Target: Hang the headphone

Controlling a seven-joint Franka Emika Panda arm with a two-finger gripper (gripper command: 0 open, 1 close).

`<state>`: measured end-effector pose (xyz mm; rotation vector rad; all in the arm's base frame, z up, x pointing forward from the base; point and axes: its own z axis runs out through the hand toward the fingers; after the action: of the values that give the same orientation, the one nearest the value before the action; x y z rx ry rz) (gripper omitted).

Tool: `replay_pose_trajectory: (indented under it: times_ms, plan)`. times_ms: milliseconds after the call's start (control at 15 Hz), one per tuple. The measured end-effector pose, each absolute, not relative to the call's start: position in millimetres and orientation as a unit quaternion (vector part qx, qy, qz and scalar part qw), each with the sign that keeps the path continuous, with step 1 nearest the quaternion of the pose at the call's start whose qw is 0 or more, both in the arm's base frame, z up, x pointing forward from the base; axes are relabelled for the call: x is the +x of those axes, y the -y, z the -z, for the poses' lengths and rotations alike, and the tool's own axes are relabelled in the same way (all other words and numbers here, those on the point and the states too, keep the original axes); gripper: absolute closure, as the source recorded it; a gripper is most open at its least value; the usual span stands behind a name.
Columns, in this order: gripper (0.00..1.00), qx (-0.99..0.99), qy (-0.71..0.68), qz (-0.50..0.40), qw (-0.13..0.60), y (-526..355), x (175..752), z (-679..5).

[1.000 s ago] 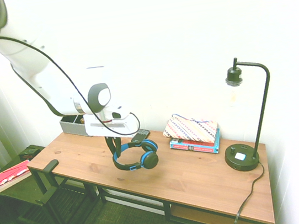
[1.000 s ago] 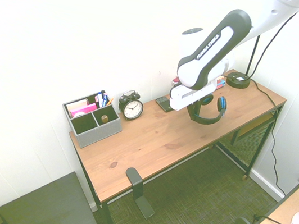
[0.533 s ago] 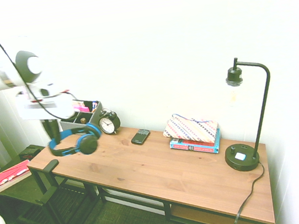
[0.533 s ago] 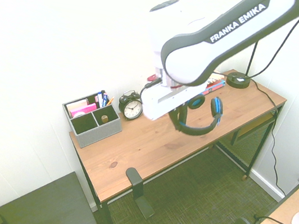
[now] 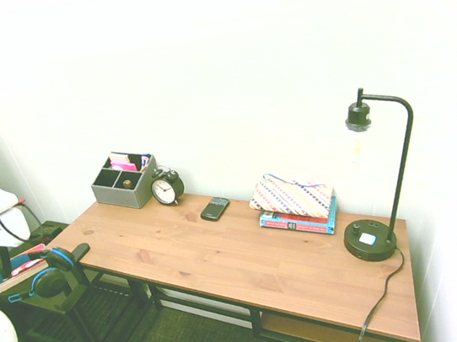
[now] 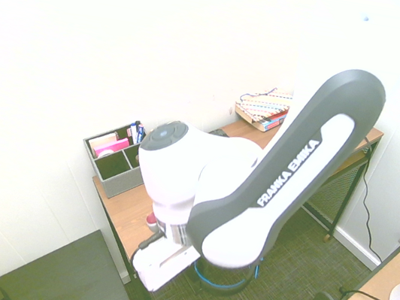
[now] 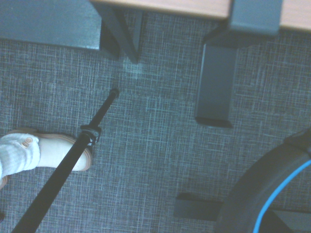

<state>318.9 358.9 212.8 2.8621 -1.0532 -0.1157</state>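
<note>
My tool (image 5: 6,257) is off the left end of the counter (image 5: 249,257) in the first exterior view, pointing straight down, fully closed on the headphone (image 5: 43,278). I grip the blue headband; the black ear cups with blue rims stick out sideways, out past the counter's end. The headphone is well above the black hook (image 5: 77,253) clamped at that counter corner. In the second exterior view my arm blocks most of the scene, and only a blue-edged arc of the headphone (image 6: 220,284) shows under it, over the carpet (image 6: 280,269). The wrist view shows grey carpet, the counter edge and the hook from above, and a dark curve with a blue line that's probably the headband (image 7: 272,194), blurry. On the counter: grey organizer (image 5: 123,180), alarm clock (image 5: 165,188), black phone (image 5: 214,209), books with a patterned pouch (image 5: 294,200), black lamp (image 5: 375,180).
</note>
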Motion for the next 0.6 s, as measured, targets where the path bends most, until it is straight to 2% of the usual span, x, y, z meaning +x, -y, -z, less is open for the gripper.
replay_pose_trajectory:
  times_ms: [267, 600]
  plan:
    - [1.00, 0.938, 0.344, -0.020, 0.034, -367.3, 307.5, -132.7]
    - [1.00, 0.931, 0.363, -0.026, 0.025, -376.4, 341.6, -84.1]
